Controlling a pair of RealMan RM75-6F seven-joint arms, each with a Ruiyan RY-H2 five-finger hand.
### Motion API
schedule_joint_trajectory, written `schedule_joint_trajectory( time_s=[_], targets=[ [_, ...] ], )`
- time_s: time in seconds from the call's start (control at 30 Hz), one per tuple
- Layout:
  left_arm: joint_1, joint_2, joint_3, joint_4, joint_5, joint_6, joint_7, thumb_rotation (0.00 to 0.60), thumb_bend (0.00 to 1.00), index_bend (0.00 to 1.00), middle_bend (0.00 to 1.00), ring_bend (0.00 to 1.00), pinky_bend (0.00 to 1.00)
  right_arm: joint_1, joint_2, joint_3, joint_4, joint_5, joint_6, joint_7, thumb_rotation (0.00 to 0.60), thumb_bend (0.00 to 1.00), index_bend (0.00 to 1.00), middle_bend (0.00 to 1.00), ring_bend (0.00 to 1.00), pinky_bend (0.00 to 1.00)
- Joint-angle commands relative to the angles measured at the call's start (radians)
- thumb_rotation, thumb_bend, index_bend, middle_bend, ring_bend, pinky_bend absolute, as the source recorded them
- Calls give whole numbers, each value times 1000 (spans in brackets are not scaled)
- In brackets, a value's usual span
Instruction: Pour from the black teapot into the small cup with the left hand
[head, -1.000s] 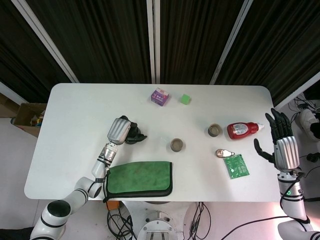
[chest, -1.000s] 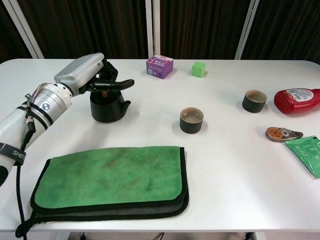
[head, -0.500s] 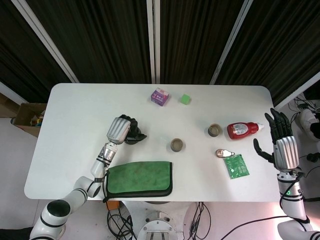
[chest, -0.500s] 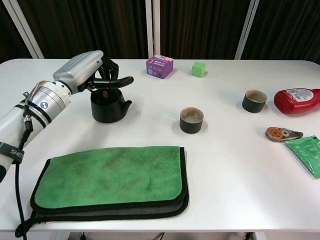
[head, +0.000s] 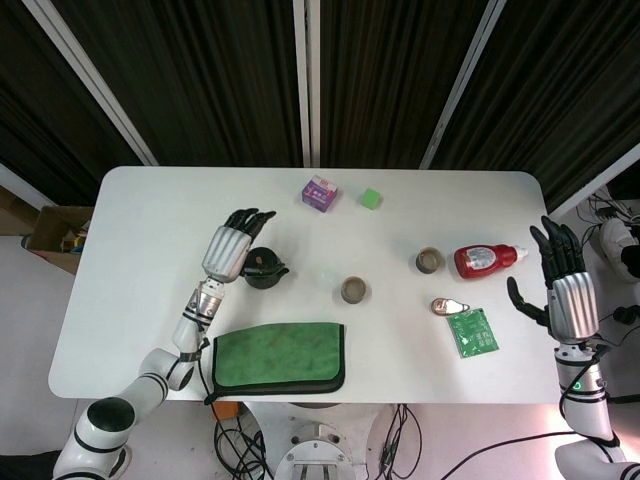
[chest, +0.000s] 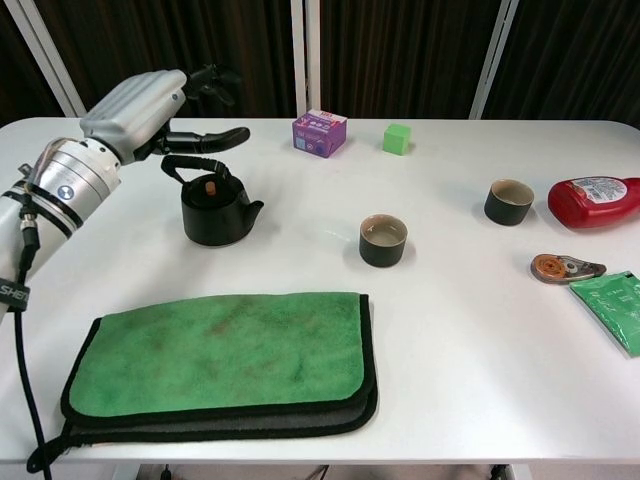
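Observation:
The black teapot (chest: 213, 208) (head: 264, 268) stands upright on the white table, its spout towards the small cup. The small dark cup (chest: 383, 240) (head: 353, 290) sits to its right, with a pale liquid in it. My left hand (chest: 150, 105) (head: 230, 245) hovers above and behind the teapot's handle, fingers spread, touching nothing. My right hand (head: 560, 285) is raised off the table's right edge with its fingers apart and empty; the chest view does not show it.
A folded green cloth (chest: 220, 365) lies at the front left. A second cup (chest: 509, 201), a red bottle (chest: 595, 202), a tape dispenser (chest: 565, 267) and a green packet (chest: 612, 310) are on the right. A purple box (chest: 319, 133) and green cube (chest: 397, 138) sit at the back.
My left hand has let go of the teapot's handle, opened its fingers and lifted up and back. The teapot stays where it stood. The right hand has not moved.

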Motion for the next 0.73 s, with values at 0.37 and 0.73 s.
schedule_joint_trajectory(
  time_s=[0.37,0.73],
  targets=[
    [398,871,258,-1101,64,268,584,83,61,20,49,6,126,-72,192,-139,-133,89,-228,-281,600,325,0,0,0,0],
    [653,807,349,-999,80,399,487,93,61,23,49,6,127,-109,160,-152,-43,151,-286,-261,600,337,0,0,0,0]
  ],
)
